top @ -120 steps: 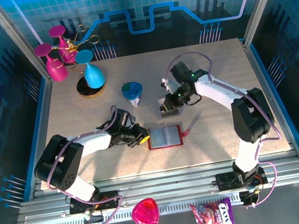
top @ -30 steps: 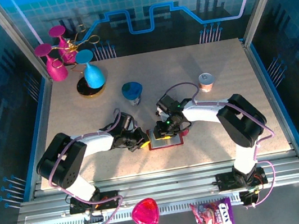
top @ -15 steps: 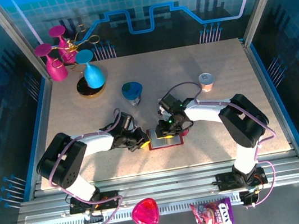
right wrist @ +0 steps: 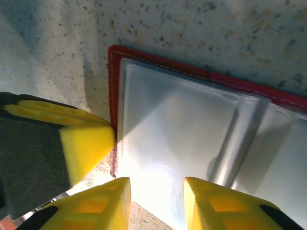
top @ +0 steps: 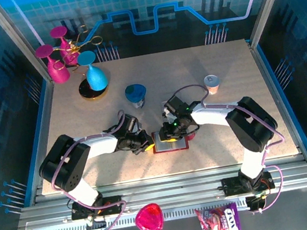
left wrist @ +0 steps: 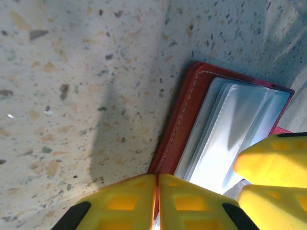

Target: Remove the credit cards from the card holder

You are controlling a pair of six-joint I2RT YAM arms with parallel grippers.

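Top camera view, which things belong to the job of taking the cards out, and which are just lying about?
In the job:
card holder
left pincer
right pincer

Lying about:
pink goblets
blue goblet
blue cup
small can
pink heart dish
candy bag

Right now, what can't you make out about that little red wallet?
- Cards in the card holder: glare whitens its pale pockets in both wrist views.
- Card holder in the top view: the right gripper covers part of it.
- Its other half: cut off at the right wrist view's right edge.
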